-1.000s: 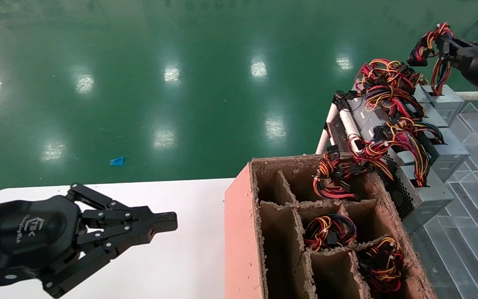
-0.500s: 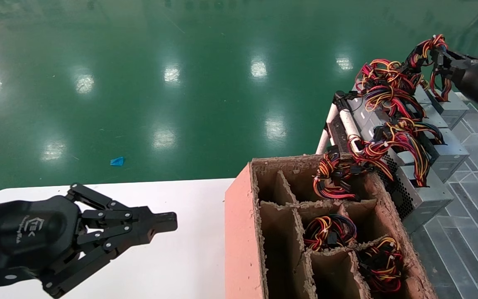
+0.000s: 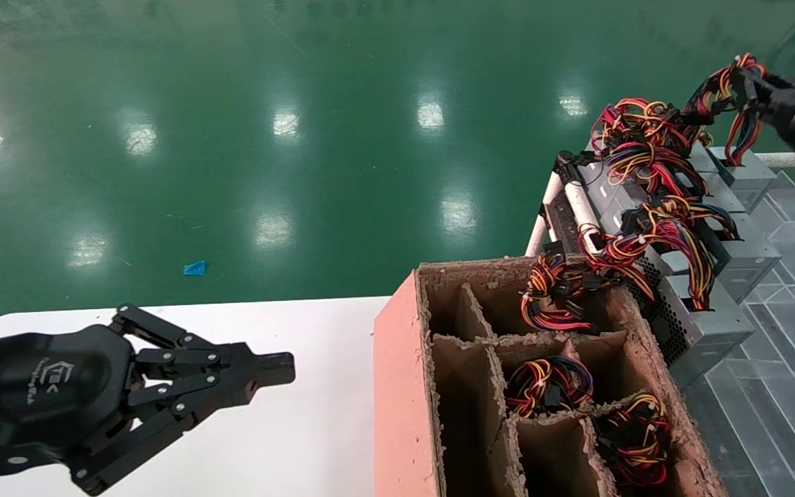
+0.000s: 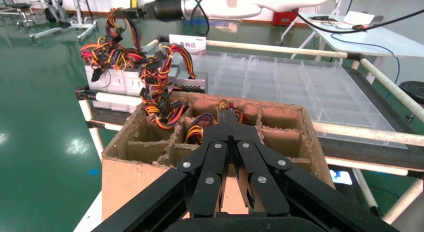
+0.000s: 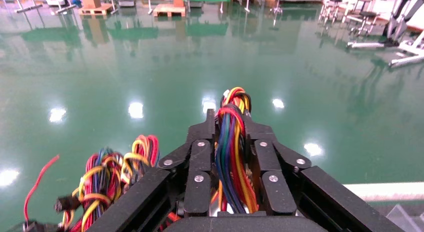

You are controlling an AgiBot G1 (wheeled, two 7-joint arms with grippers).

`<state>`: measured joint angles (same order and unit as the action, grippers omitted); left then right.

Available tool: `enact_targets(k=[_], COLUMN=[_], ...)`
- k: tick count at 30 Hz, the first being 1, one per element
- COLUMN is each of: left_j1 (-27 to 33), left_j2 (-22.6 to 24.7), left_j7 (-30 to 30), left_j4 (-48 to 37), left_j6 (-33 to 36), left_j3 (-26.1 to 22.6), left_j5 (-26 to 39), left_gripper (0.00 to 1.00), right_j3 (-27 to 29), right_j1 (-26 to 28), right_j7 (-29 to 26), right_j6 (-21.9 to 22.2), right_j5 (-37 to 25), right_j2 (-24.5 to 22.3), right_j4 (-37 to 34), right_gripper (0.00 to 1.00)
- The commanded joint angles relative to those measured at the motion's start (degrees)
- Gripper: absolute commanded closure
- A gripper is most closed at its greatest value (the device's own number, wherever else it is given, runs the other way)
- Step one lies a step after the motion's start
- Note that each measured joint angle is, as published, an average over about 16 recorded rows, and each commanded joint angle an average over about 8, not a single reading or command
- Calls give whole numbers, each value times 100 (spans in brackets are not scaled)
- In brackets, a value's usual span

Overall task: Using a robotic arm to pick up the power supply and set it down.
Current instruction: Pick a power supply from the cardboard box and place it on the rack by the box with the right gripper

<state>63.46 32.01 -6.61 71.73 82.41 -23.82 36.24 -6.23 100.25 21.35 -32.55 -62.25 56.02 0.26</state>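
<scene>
Resting over the white tabletop (image 3: 301, 414) at the near left, the left gripper (image 3: 280, 368) is sitting idle with its fingers pressed together and nothing between them. Standing to its right is a cardboard box (image 3: 397, 386) with dividers, several cells holding coiled wires. Farther right, at the far corner, the right gripper (image 3: 749, 83) is pinching the wire bundle (image 5: 232, 142) of the power supply (image 3: 742, 172), which is sitting at the far end of a row of grey units (image 3: 715, 324) on the rack. That metal box is likely heavy and stiff, while the wires are soft and will probably let it swing; the tied bundle near the case looks like the firmest hold. Whether the case is lifting clear of the rack is hard to tell, and the right arm is cut off by the frame edge.
</scene>
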Motion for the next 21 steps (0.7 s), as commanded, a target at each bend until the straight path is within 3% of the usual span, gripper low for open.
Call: enact_targets(k=[1, 21], left_j1=[0, 0], left_j2=[0, 0], left_j7=[0, 0], left_j4=[0, 0], left_j6=[0, 0], left_j3=[0, 0], left_j5=[0, 0], left_gripper=[100, 100], right_j3=[-11, -254], right_j1=[48, 505], right_j7=[-9, -51], right_j6=[-14, -549], right_j5=[-15, -350], right_j2=[-18, -85], right_j4=[5, 128], right_gripper=[0, 0])
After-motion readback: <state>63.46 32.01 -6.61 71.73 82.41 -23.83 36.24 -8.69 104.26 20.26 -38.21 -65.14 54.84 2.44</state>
